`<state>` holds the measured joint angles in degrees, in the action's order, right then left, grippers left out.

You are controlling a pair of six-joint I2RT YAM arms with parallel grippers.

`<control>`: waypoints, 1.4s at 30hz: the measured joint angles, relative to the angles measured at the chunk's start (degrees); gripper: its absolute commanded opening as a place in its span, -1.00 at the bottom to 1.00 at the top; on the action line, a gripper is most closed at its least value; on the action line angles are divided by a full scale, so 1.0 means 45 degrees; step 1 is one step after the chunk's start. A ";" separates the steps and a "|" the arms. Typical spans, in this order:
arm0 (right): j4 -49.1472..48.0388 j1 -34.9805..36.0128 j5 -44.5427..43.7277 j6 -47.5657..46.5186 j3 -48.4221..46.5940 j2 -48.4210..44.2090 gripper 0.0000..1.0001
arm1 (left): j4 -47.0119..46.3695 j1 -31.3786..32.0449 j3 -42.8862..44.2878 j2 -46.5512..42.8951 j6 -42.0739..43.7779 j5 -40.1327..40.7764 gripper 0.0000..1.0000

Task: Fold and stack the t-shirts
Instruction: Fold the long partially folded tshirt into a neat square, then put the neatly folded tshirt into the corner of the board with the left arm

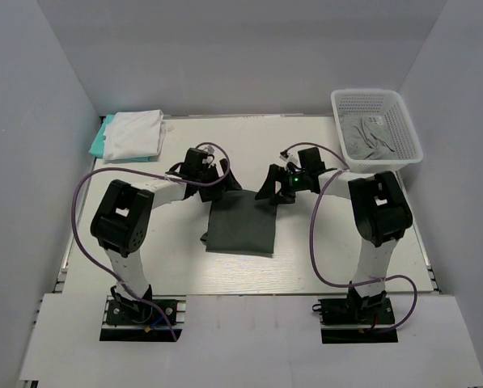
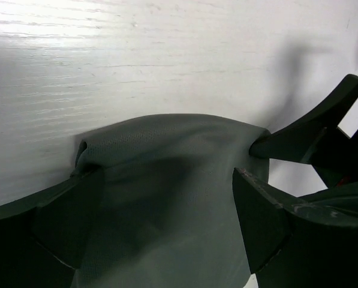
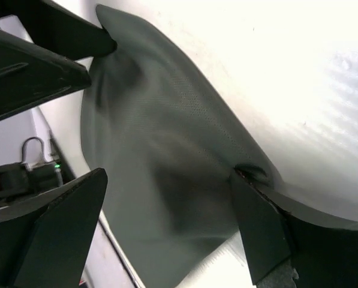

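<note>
Your left gripper (image 1: 215,186) stands wide open and holds nothing, low over the far left corner of the dark shirt (image 1: 241,228). Your right gripper (image 1: 275,187) is spread just as wide and is empty too, at the far right corner of the same shirt. The two lean in toward each other across that far edge

The dark shirt lies folded into a rough square in the middle of the table (image 1: 322,259), between the two arms. In the left wrist view its far edge humps up a little off the wood, and the cloth runs between your two fingers (image 2: 53,222). One finger of the other arm touches the shirt's corner on the right of that view. In the right wrist view the cloth puckers where it meets your right-hand finger (image 3: 268,231)

The white shirt (image 1: 136,133) sits folded on the teal shirt (image 1: 100,142) at the far left corner of the table. The grey shirt (image 1: 370,136) lies crumpled in the basket (image 1: 362,93) at the far right
</note>
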<state>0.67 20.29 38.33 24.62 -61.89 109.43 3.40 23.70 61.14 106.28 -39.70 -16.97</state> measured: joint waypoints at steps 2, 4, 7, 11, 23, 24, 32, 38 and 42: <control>-0.0408 -0.0141 0.0554 0.0214 -0.0068 0.0311 0.81 | 0.0005 -0.0063 0.0000 0.0024 -0.0155 0.0107 1.00; -0.0617 -0.0185 0.0641 0.0291 -0.0073 0.0384 0.81 | 0.0005 -0.0068 0.0000 0.0024 -0.0238 0.0238 1.00; -0.0588 -0.0185 0.0685 0.0272 -0.0282 0.0510 0.81 | 0.0121 -0.0039 0.0044 0.0005 -0.0296 0.0529 1.00; -0.0204 -0.0112 0.0505 -0.0194 -0.0622 0.0549 0.81 | 0.0505 -0.0034 0.0194 -0.0083 -0.0267 0.0937 1.00; 0.0491 0.0141 -0.0359 -0.0826 0.0325 -0.3492 0.81 | 0.3075 0.0287 -0.0539 -0.3065 0.0287 0.3007 1.00; 0.0389 0.0175 -0.0418 -0.0826 0.0525 -0.3827 0.81 | 0.3230 0.0379 -0.0767 -0.3390 0.0282 0.3011 1.00; 0.0656 0.0369 -0.0879 -0.0704 0.2385 -0.5605 0.81 | 0.4993 0.1433 -0.1729 -0.3808 -0.0005 0.3109 1.00; 0.0860 0.0389 -0.1107 -0.0661 0.2793 -0.6572 0.81 | 0.5926 0.1783 -0.2390 -0.3881 -0.0729 0.3604 1.00; 0.0879 0.0413 -0.1166 -0.0661 0.2793 -0.6669 0.81 | 0.5872 0.1889 -0.2395 -0.3691 -0.0933 0.3891 1.00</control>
<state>4.62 22.15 33.08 21.65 -49.32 79.42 29.82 32.21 50.37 89.67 -43.90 0.54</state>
